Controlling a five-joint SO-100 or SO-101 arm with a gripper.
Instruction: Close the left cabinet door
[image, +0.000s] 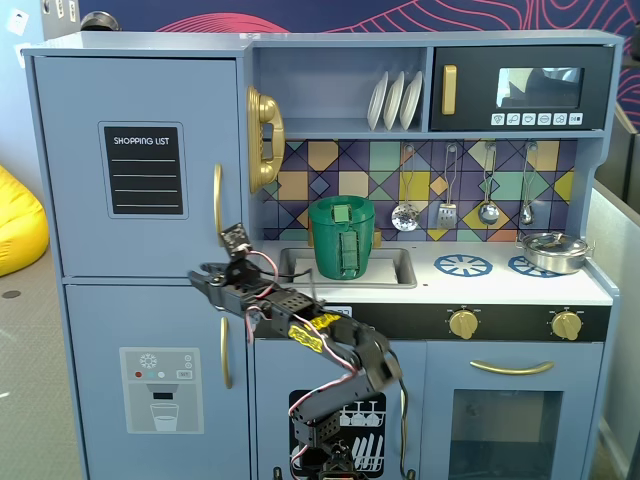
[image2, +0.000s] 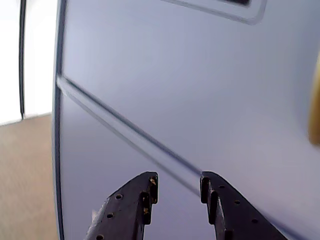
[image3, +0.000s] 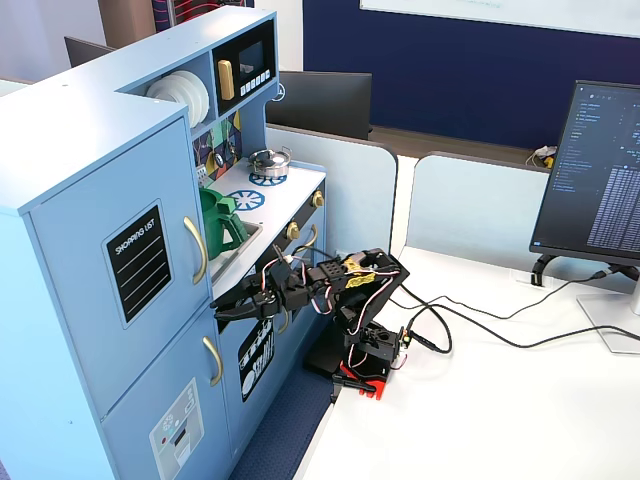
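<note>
Your left cabinet door (image: 140, 165), the pale blue panel with the black SHOPPING LIST board (image: 145, 170) left of its gold handle (image: 217, 200), sits flush in the toy kitchen's (image3: 60, 130) upper front in both fixed views. Just below that handle, your pincer (image: 200, 279) points at the seam under the door, and the wrist view shows its dark fingers (image2: 132, 202) narrowly parted, holding nothing. Right of the handle, a green pitcher (image: 341, 237) stands in the sink (image: 392, 262).
</note>
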